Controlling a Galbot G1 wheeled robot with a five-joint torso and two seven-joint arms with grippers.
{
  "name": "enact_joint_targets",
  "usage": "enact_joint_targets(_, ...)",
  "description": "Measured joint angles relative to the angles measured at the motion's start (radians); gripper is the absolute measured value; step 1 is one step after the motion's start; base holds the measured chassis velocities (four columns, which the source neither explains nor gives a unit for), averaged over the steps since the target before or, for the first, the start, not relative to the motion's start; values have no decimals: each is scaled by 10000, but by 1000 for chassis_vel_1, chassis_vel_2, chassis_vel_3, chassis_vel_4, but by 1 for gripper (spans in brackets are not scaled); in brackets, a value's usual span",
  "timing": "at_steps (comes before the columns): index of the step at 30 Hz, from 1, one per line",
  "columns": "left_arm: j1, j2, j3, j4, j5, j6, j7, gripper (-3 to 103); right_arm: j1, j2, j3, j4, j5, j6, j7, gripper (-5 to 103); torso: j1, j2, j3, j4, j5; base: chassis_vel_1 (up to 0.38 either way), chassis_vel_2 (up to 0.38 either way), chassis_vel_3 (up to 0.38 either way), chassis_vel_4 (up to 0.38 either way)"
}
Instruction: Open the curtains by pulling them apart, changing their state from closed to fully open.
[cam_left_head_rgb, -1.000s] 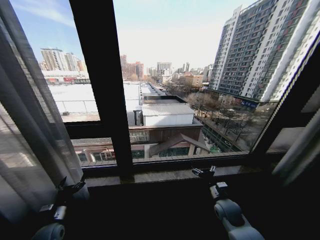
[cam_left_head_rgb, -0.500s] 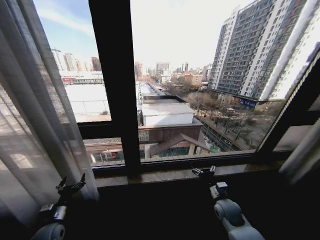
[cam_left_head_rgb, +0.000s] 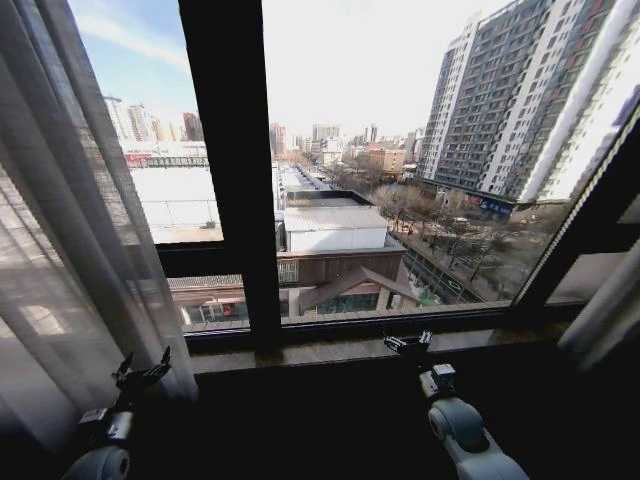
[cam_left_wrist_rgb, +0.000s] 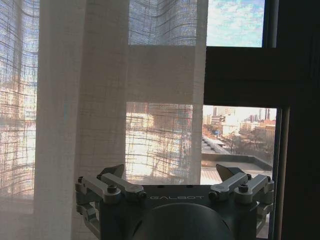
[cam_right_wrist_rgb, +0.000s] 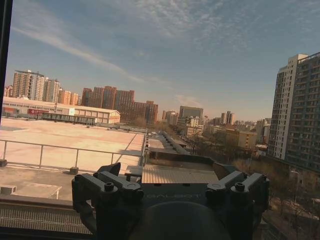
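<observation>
Left curtain panel (cam_left_head_rgb: 60, 240): bunched at window's left, partly covering glass.
Left hand (cam_left_head_rgb: 140, 378): spread wide, empty, near hem; risk of closing on air.
Right hand (cam_left_head_rgb: 408, 345): spread, empty, at sill (cam_left_head_rgb: 320, 350).

Left curtain (cam_left_head_rgb: 70, 220): you had sheer white pleated fabric hanging at the far left of the window, translucent and gathered into vertical folds.
Right curtain (cam_left_head_rgb: 600, 320): you saw a pale bunched strip at the far right.

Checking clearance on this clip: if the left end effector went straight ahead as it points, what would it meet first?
Probably the sheer curtain hanging just ahead of the open left end effector; depth is unclear.
</observation>
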Motion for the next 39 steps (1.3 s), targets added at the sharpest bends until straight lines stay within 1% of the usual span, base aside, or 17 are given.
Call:
enact_joint_targets(5, 0, 0, -1, 0, 0, 0, 0, 100, 0, 0, 0, 0, 0, 0, -1, 100, 0, 0, 0, 2, -4, 0, 0, 0, 0)
enact_joint_targets(27, -4, 0, -1, 0, 0, 0, -4, 100, 0, 0, 0, 0, 0, 0, 0, 100, -1, 0, 0, 1, -3, 0, 0, 0, 0)
enact_joint_targets(31, -159, 15, 118, 1, 0, 167, -116, 101, 0, 0, 0, 0, 0, 0, 0, 100, 0, 0, 1, 8, -3, 0, 0, 0, 0)
enact_joint_targets(32, -429, 46, 353, 0, 1, 444, -255, 100, 0, 0, -1, 0, 0, 0, -1, 100, -1, 0, 0, 10, -2, 0, 0, 0, 0)
enact_joint_targets(33, -816, 99, 676, -1, 5, 861, -467, 97, 0, 0, 0, 0, 0, 0, -1, 100, -1, 1, 0, 1, -2, 0, 0, 0, 0)
enact_joint_targets(34, -1101, 137, 919, -2, 9, 1166, -619, 98, 0, 0, 0, 0, 0, 0, -1, 100, -1, 0, 0, -1, -2, 0, 0, 0, 0)
enact_joint_targets(35, -1101, 137, 919, -2, 9, 1166, -619, 98, 0, 0, 0, 0, 0, 0, -1, 100, -1, 0, 0, -1, -2, 0, 0, 0, 0)
enact_joint_targets(36, -1434, 183, 1203, -5, 15, 1528, -804, 100, 0, 0, 0, 0, 0, 0, -1, 100, 0, 0, 0, -3, -2, 0, 0, 0, 0)
enact_joint_targets(37, -1907, 249, 1605, -11, 24, 2041, -1071, 100, 0, 0, 0, 0, 0, 0, 0, 100, 0, 0, 1, -4, -3, 0, 0, 0, 0)
enact_joint_targets(39, -2511, 331, 2118, -15, 34, 2701, -1414, 100, 0, 0, 0, 0, 0, 0, -1, 100, 0, 0, 1, -2, -2, 0, 0, 0, 0)
